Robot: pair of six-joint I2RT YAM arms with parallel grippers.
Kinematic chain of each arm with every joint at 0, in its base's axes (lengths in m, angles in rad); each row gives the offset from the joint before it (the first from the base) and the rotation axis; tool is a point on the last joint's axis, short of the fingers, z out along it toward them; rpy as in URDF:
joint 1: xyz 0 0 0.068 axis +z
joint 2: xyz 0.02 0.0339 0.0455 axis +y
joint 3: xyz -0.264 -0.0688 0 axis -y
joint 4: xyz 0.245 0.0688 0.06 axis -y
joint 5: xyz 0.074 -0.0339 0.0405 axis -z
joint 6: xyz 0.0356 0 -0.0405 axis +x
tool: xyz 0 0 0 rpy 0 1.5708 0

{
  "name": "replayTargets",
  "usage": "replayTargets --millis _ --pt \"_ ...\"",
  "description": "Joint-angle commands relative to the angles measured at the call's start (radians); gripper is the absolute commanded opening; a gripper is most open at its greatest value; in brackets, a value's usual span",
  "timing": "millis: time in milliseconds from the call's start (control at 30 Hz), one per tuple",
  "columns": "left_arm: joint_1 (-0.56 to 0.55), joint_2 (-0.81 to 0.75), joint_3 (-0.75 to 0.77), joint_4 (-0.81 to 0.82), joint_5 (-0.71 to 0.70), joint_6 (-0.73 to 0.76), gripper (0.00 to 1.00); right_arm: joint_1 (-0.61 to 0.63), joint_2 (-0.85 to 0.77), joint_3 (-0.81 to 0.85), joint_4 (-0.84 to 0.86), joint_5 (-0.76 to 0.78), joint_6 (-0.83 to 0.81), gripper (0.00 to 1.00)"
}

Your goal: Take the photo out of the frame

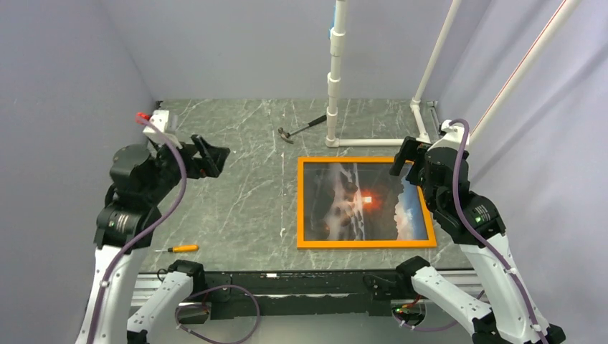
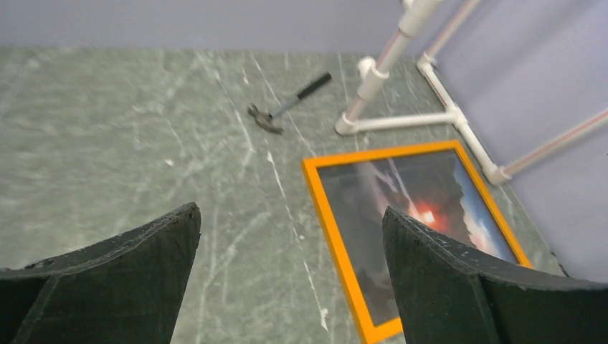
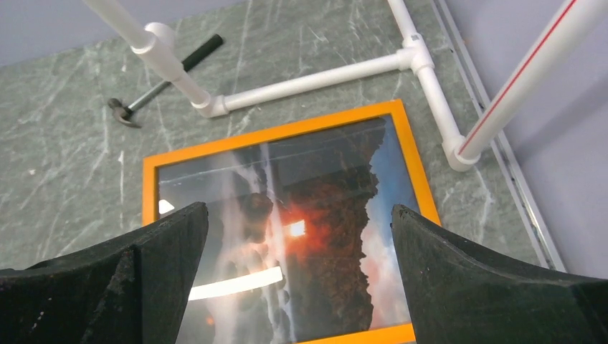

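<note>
The orange frame (image 1: 366,244) lies flat on the table right of centre, face up, with the photo (image 1: 358,204) of dark rocks, an orange glow and blue sky inside it. My right gripper (image 1: 403,159) hovers open above the frame's far right corner; in its wrist view the photo (image 3: 301,215) fills the space between the fingers and the frame (image 3: 265,134) borders it. My left gripper (image 1: 209,155) is open, raised over the table's left side, well away from the frame (image 2: 331,222). The photo (image 2: 401,193) shows beside its right finger.
A small hammer (image 1: 301,129) lies at the back centre, next to a white pipe stand (image 1: 334,79) whose base runs along the frame's far side. An orange-handled screwdriver (image 1: 179,249) lies near the front left edge. Grey walls enclose the table.
</note>
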Motion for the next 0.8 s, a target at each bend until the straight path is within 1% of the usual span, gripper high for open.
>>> replayTargets --millis 0,133,233,400,533,667,767 --pt "0.004 0.084 -0.05 0.026 0.156 -0.089 0.99 0.004 0.036 0.011 -0.052 0.056 0.03 1.0" --pt "-0.007 0.174 -0.161 0.111 0.328 -0.175 0.99 0.003 0.063 -0.025 -0.03 0.044 0.037 1.0" --pt "-0.065 0.236 -0.245 0.184 0.375 -0.231 0.99 0.004 0.093 -0.068 -0.022 0.02 0.06 1.0" --pt "-0.201 0.307 -0.351 0.273 0.303 -0.271 0.99 0.004 0.189 -0.087 -0.067 -0.065 0.094 1.0" --pt "-0.294 0.39 -0.387 0.298 0.237 -0.281 0.98 0.003 0.218 -0.115 -0.05 -0.186 0.096 1.0" --pt "-0.375 0.484 -0.396 0.321 0.179 -0.301 0.87 0.003 0.194 -0.197 0.039 -0.405 0.051 1.0" --pt "-0.421 0.553 -0.4 0.355 0.154 -0.333 0.78 0.007 0.207 -0.24 0.07 -0.522 0.044 1.0"
